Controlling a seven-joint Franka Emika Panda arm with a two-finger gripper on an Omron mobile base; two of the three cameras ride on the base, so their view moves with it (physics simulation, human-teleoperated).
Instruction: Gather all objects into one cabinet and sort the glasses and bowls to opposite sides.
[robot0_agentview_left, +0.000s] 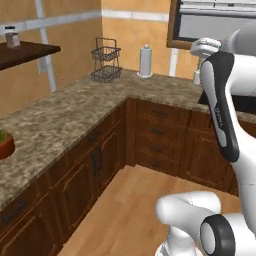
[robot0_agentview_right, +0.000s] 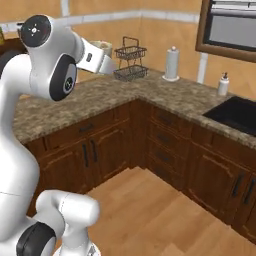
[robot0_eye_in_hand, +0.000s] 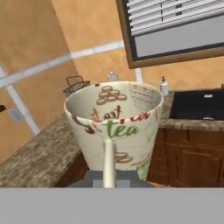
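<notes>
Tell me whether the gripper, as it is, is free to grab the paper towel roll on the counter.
Probably not. The gripper is shut on a cup, so it would have to set that down first. The paper towel roll itself stands unobstructed on the counter.

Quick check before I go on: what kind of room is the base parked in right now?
A home kitchen, rendered: an L-shaped granite counter over dark wood base cabinets, a black sink with a soap dispenser, and a paper towel roll.
</notes>
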